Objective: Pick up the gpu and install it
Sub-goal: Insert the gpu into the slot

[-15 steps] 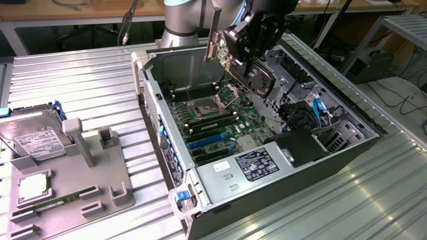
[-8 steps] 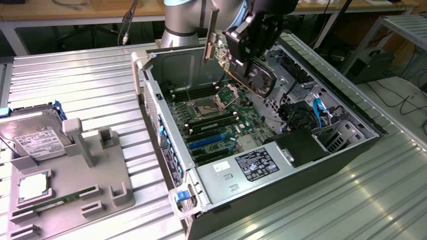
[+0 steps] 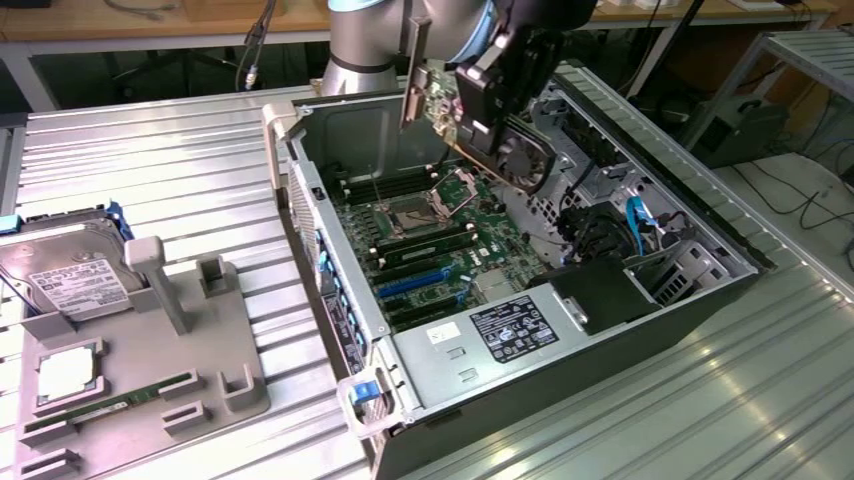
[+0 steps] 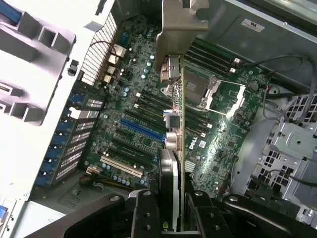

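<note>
- The gpu is clamped in the end effector, whose fingers are closed on the card.
- The card is held tilted above the open computer case, over the motherboard. It is not seated in any slot.
- In the exterior view, the card's black fan face is turned toward the camera, and its silver bracket stands at the upper end.
- In the wrist view, the gpu is seen edge-on between the two dark fingers of the end effector. The bracket is at the end farthest from them.
- Beyond the card, a blue slot and the processor socket are seen on the motherboard.
- White lettering on the board beside the card looks like "DELL" (this is not certain).
- A white label on the case wall is too small to be read.
- A power supply lies at the near end of the case. Its black label carries white print that cannot be made out.
- Blue cables are seen in the drive bay toward the exterior view's right.
- The case rests on a ribbed metal bench.
- On the exterior view's left, a gray holder carries a hard drive with a white label (text illegible) and a green memory stick.
</note>
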You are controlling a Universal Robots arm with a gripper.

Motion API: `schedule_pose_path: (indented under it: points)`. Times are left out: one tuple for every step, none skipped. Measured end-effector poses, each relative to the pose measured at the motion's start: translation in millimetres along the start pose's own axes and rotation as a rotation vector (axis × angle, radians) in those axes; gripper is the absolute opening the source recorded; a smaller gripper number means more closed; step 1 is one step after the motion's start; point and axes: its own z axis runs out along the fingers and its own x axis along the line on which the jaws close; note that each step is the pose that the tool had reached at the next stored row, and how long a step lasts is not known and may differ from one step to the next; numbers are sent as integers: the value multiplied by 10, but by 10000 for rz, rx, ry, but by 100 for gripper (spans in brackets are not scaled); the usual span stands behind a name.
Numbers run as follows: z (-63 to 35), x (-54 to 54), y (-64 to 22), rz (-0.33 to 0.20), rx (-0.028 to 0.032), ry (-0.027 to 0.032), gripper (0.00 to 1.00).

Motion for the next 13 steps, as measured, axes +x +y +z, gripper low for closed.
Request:
schedule_pose_path:
  points:
    - [0, 0, -1, -126, -2, 4, 28]
    - [0, 1, -1, -283, -5, 8, 28]
    - [0, 1, -2, -382, -7, 12, 28]
    - [0, 1, -3, -517, -10, 15, 28]
    - [0, 2, -4, -678, -13, 19, 28]
    - [0, 2, -5, -788, -15, 23, 28]
    - [0, 3, -6, -892, -17, 26, 28]
    - [0, 3, -7, -1016, -20, 29, 28]
    - [0, 4, -8, -1104, -22, 31, 28]
    - [1, 5, -11, -1253, -25, 35, 28]
    - [1, 6, -13, -1337, -27, 37, 28]
    - [1, 6, -14, -1428, -28, 40, 28]
    - [0, 7, -15, -1525, -30, 43, 28]
